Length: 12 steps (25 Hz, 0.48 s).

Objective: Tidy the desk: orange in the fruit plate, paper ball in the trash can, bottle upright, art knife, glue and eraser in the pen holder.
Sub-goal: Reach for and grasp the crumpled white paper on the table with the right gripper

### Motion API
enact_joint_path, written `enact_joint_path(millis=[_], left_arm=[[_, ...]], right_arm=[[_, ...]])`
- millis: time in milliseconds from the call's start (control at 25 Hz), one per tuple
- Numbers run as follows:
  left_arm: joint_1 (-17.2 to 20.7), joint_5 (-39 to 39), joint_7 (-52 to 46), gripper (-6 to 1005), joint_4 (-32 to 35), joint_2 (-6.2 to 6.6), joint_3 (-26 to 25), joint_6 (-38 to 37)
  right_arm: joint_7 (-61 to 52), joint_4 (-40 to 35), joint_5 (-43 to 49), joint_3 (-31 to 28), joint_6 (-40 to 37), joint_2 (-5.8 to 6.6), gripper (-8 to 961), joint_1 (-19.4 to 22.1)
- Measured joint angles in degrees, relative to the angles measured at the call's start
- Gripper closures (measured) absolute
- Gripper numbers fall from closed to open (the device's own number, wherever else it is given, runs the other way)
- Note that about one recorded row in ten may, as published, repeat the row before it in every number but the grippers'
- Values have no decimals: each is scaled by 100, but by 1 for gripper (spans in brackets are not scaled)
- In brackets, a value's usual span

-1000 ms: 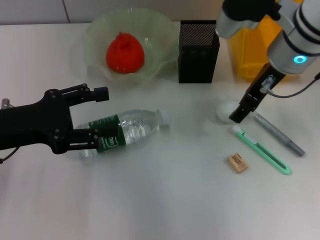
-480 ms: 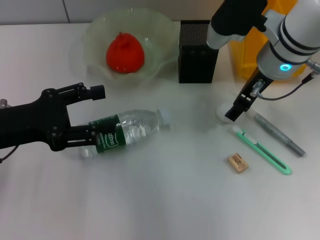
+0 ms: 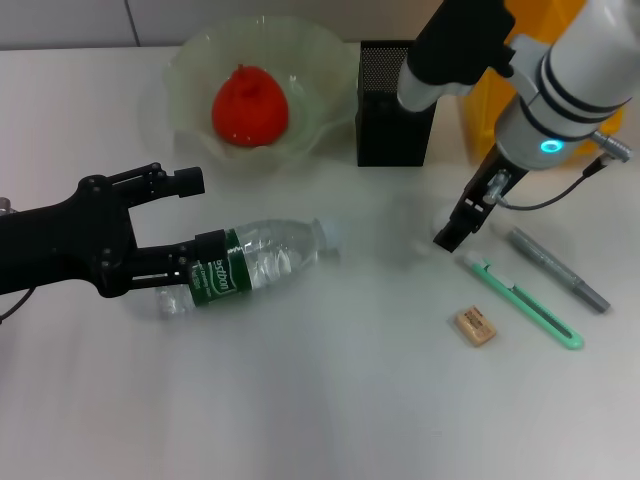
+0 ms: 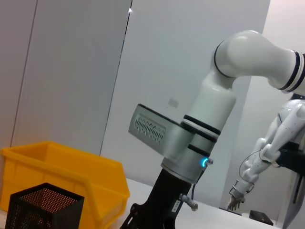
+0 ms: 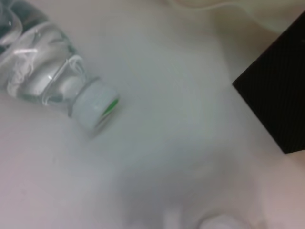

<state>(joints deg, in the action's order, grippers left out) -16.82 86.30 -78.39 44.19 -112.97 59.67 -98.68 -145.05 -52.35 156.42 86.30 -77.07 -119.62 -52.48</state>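
The desk point(image 3: 330, 400) holds everything; the plate point(image 3: 190, 75) with the orange point(image 3: 250, 105) sits left of the holder point(image 3: 395, 105), the bin point(image 3: 505, 110) right of it; the bottle point(image 3: 255, 262) lies before the plate, the left gripper point(image 3: 190, 225) spread well above its base; the right gripper point(image 3: 452, 232), grip unclear, hides the paper ball; knife point(image 3: 522, 298), glue point(image 3: 558, 268), eraser point(image 3: 474, 326) lie before the bin.

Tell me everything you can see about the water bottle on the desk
The bottle is small, clear plastic, with a dark green label printed in white and a white cap. It lies on its side on the white desk, cap pointing toward the robot's right, in front of the fruit plate. The left gripper is open well above its label end. It looks empty or nearly so.
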Motion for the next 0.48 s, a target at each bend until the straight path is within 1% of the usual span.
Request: enact_joint_path(millis=[120,320,480], left_arm=[[-8,0,15,156,-7,3,0,16],[-28,0,23,156,-12,2,0,44],[-36,0,24,156,-16,0,1,66]], right_arm=[[-2,135,1,41,68,0,124,-49],[-8,116,22,80,89,1,125,-52],[-12,113,43,80,79,1,290,-52]])
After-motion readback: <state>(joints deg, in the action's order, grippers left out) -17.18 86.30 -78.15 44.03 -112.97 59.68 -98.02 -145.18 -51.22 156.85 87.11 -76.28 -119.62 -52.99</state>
